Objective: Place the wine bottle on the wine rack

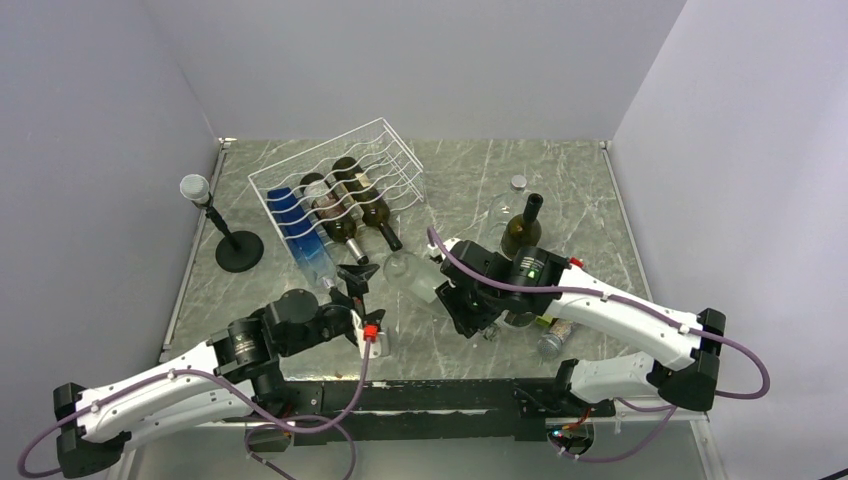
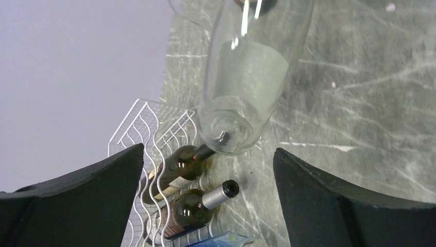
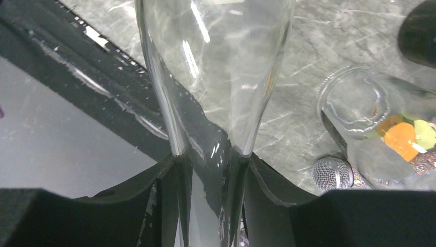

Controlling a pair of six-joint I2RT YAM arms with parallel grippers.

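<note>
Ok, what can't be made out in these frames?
- Right wrist view: the clear bottle above the right gripper is cut off by the top edge.
- Top view: that grip is hidden under the right arm's wrist.
- Left wrist view: the wine rack is cut off by the bottom edge.
- Racked dark bottles: labels are too small to read.

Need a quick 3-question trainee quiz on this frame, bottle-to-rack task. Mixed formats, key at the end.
1. True or false: the left gripper is shut on the clear bottle.
2. How many bottles lie in the wine rack? A) one B) three C) five
3. Fill in: the right gripper grips the clear bottle by its ____.

Key: 1 false, its jaws stand open with the bottle's base in front of them; 2 B, one blue and two dark; 3 neck.
</note>
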